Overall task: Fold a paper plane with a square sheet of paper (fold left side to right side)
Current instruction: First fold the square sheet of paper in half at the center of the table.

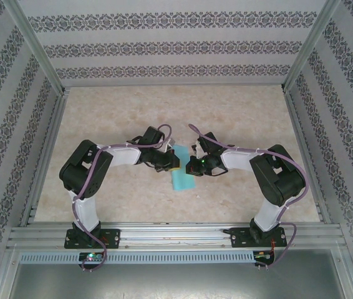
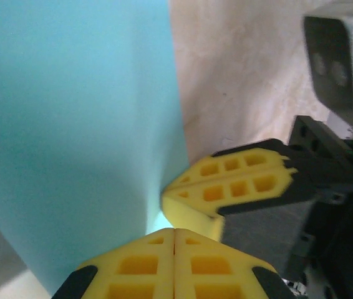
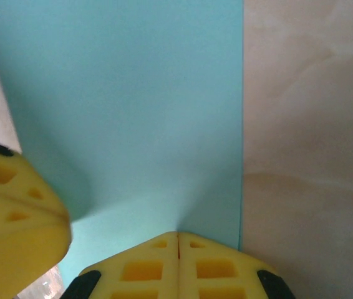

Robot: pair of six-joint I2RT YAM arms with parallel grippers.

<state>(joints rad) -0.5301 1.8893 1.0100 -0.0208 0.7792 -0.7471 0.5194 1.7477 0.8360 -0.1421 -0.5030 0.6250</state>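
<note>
The square sheet of paper (image 1: 182,179) is light turquoise and shows from above as a narrow strip between my two grippers, at the middle of the table. My left gripper (image 1: 173,164) reaches over its left edge and my right gripper (image 1: 192,166) its right edge. In the left wrist view the sheet (image 2: 70,124) runs down under my left gripper (image 2: 174,229), whose yellow pads are shut above it; the right gripper's fingers (image 2: 239,180) sit close beside. In the right wrist view the sheet (image 3: 133,93) lies flat under my right gripper (image 3: 178,233), shut inside its edge. A left finger (image 3: 14,218) shows at the lower left.
The beige tabletop (image 1: 239,112) stretches around the sheet. Aluminium frame rails (image 1: 176,233) run along the near edge and both sides, with patterned walls (image 1: 164,47) behind them.
</note>
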